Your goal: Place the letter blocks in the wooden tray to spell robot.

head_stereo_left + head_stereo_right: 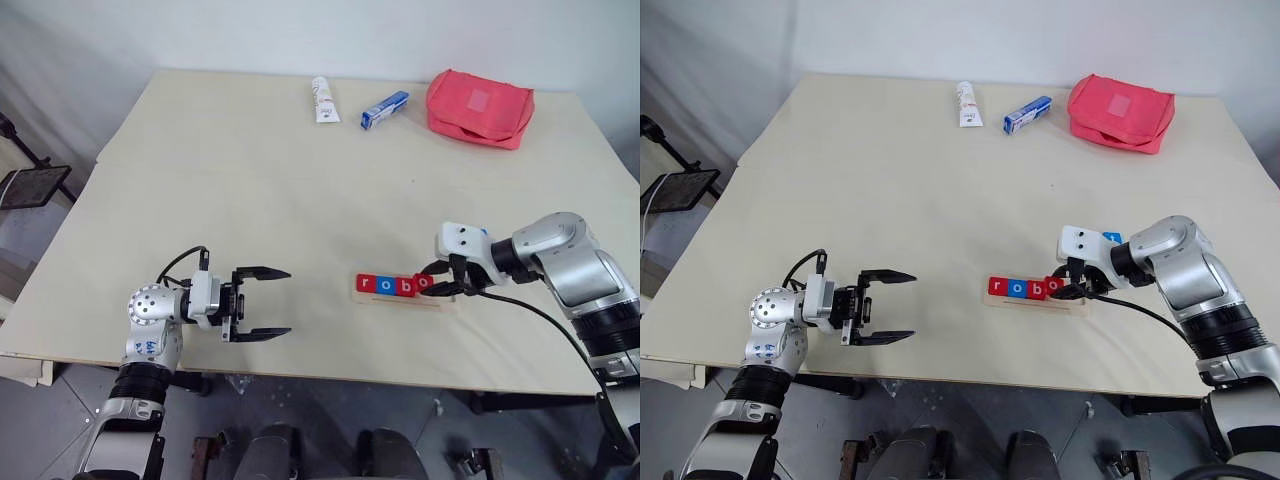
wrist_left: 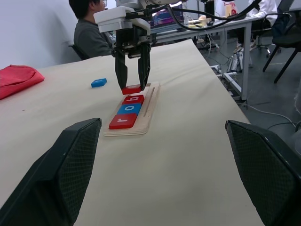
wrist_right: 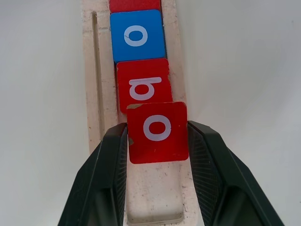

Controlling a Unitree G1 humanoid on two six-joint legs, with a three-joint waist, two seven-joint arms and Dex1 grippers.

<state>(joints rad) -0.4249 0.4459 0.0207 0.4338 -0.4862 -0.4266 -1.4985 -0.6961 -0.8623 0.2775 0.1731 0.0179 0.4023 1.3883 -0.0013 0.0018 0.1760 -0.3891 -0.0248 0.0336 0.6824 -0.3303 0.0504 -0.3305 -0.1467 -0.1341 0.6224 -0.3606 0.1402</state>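
The wooden tray (image 1: 443, 301) lies near the table's front edge on the right. In it sit a red "r" block (image 1: 365, 284), a blue "o" block (image 1: 384, 285) and a red "b" block (image 3: 142, 87) in a row. My right gripper (image 1: 440, 281) is shut on a red "o" block (image 3: 157, 132), holding it over the tray just past the "b", its edge overlapping that block. A loose blue block (image 2: 99, 83) lies on the table beyond the tray. My left gripper (image 1: 288, 302) hovers open and empty at the front left, pointing toward the tray.
A red pouch (image 1: 480, 107), a blue-and-white box (image 1: 385, 109) and a white tube (image 1: 325, 100) lie along the far edge of the table (image 1: 250, 190). A person (image 2: 89, 33) sits beyond the table at the right side.
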